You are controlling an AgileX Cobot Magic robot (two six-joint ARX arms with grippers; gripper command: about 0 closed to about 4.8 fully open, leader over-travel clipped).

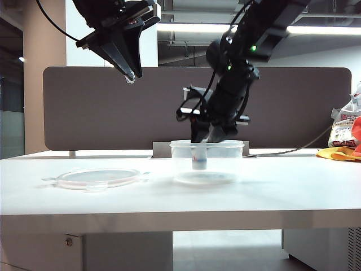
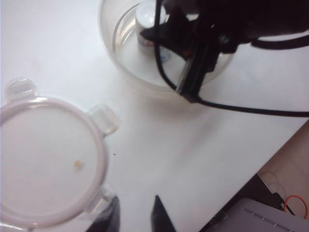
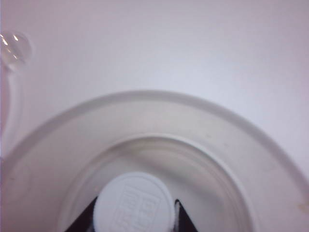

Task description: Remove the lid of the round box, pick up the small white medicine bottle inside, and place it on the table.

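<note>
The clear round box [image 1: 231, 148] stands uncovered at mid-table [image 1: 282, 197]. My right gripper [image 1: 206, 139] reaches down into it. In the right wrist view the jaws of the right gripper [image 3: 135, 204] are shut on the small white medicine bottle [image 3: 134, 200], one fingertip against each side of its cap, inside the box [image 3: 159, 104]. Through the box wall the bottle [image 1: 199, 160] shows upright. The lid [image 1: 97, 177] lies flat on the table to the left. My left gripper [image 1: 131, 74] hangs high above the lid, slightly open and empty; its tips [image 2: 137, 208] frame bare table beside the lid [image 2: 48, 164].
A brown-grey divider panel [image 1: 84, 107] backs the table. Bags [image 1: 345, 135] sit at the far right edge. A black cable [image 2: 251, 110] trails from the right arm [image 2: 212, 29] across the table. The table edge and a grey device [image 2: 260, 217] show past it.
</note>
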